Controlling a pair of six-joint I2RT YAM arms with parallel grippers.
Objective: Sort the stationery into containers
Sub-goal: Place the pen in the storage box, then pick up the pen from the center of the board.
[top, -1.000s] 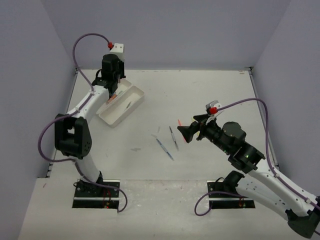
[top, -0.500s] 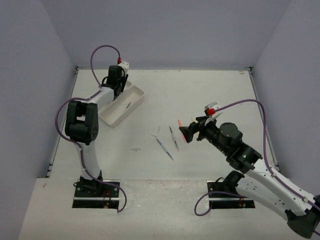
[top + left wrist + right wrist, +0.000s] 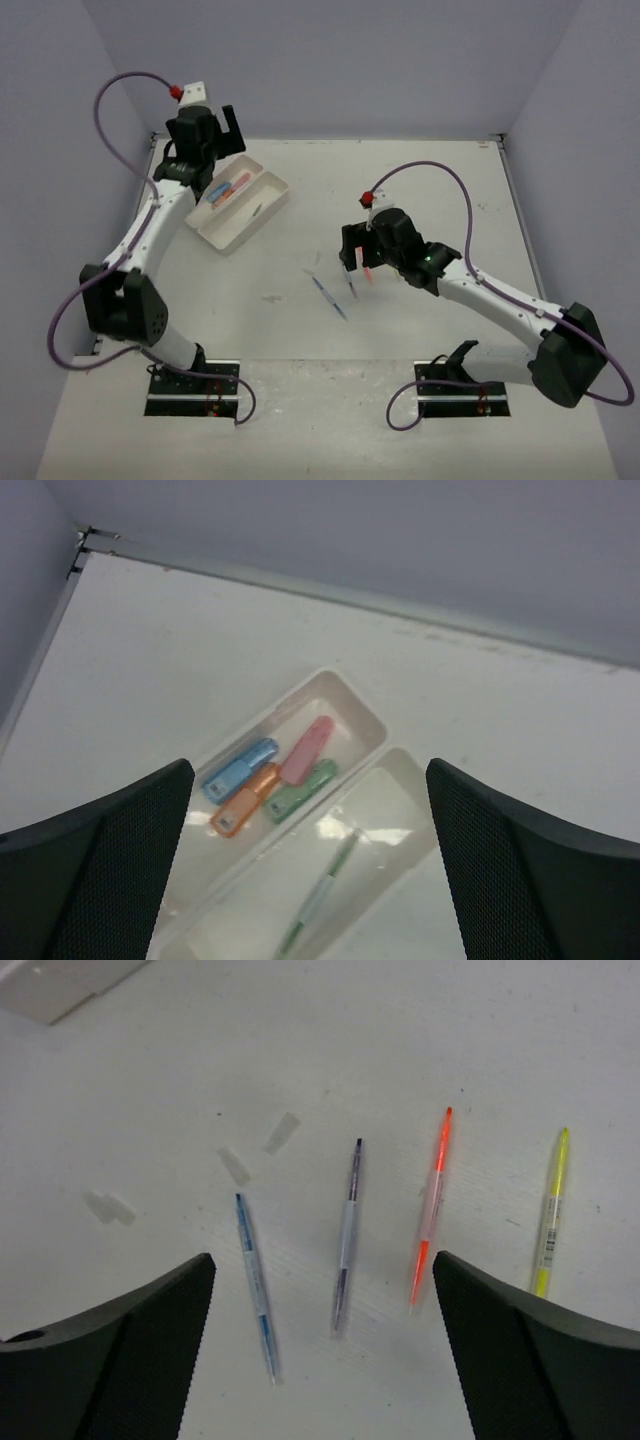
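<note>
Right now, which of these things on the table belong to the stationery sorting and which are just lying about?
Belong: white trays, four stubby markers in one, green pen in the other, plus loose blue pen, grey pen, orange pen, yellow pen.
Lying about: pale scraps beside the loose pens.

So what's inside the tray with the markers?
Four stubby markers, close together: blue, orange, pink, green. In the wrist view a finger of the left gripper covers the tray at its near end, hiding that part.
</note>
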